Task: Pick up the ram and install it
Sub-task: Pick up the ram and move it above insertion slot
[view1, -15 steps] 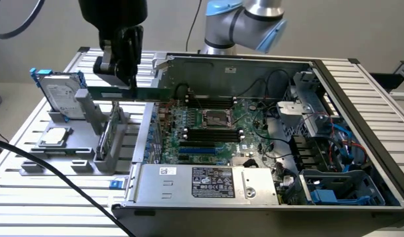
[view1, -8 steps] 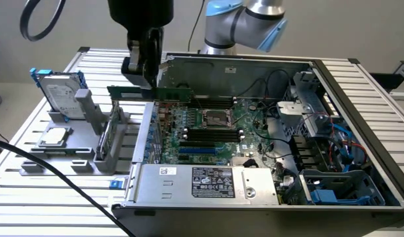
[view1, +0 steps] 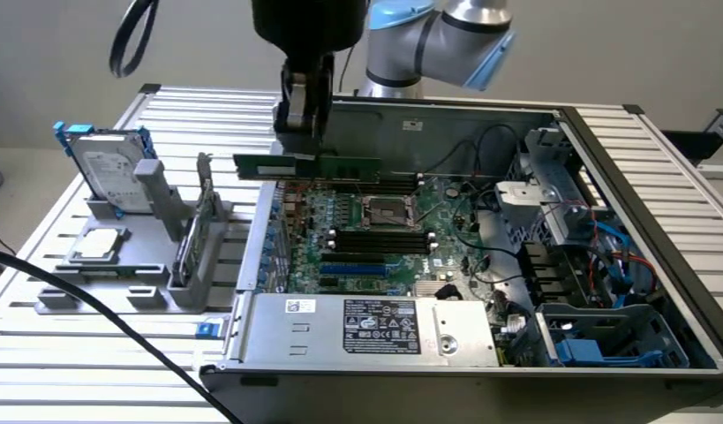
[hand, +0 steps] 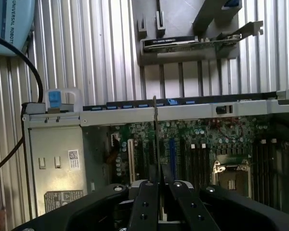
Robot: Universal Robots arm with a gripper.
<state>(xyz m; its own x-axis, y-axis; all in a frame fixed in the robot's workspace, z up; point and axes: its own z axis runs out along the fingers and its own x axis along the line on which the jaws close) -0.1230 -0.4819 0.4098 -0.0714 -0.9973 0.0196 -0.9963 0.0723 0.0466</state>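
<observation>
The ram (view1: 337,168), a slim dark-green stick, hangs level above the back part of the motherboard (view1: 379,265) inside the open computer case (view1: 643,221). My gripper (view1: 300,152) comes down from above and is shut on the stick near its middle. In the wrist view the ram (hand: 155,139) shows edge-on as a thin line running out from between my fingers (hand: 147,207), with the gripper (hand: 159,195) over the board's black slots (hand: 195,159). More black slots (view1: 382,240) lie below the processor socket (view1: 385,210).
A grey stand (view1: 138,291) outside the case, on the exterior view's left, holds a silver hard drive with blue rails (view1: 108,172), a square processor chip (view1: 99,245) and an upright card (view1: 196,234). The power supply (view1: 361,327) fills the left part of the case's front. A black cable (view1: 90,309) crosses the slatted table.
</observation>
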